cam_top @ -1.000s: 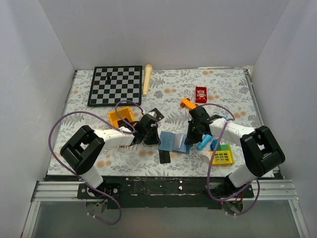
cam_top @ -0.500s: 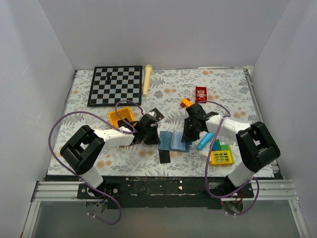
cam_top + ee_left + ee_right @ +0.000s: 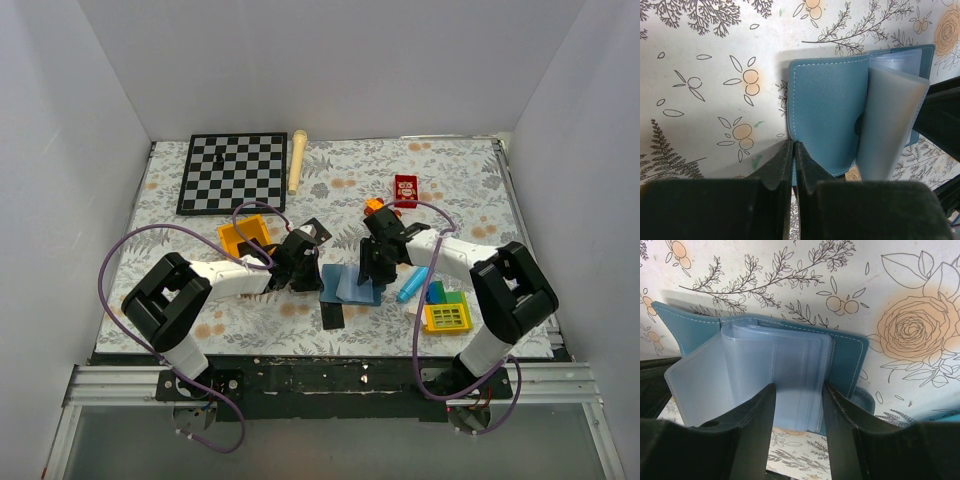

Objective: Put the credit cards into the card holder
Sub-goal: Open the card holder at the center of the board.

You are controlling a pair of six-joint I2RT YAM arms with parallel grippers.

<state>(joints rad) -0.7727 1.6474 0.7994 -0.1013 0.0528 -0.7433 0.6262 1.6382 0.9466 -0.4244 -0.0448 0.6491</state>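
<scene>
Slate-blue card holder (image 3: 350, 285) lies open between your claws. Your left claw (image 3: 792, 150) is closed, tips at its cover edge; right claw (image 3: 797, 400) apart, straddling the clear sleeves (image 3: 765, 370). One black credit card (image 3: 333, 315) sits just behind left claw, nearer it, long axis toward holder.

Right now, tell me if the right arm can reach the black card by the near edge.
Probably yes: the black card lies uncovered just nearside of the card holder, where the open right pincer hovers.
</scene>
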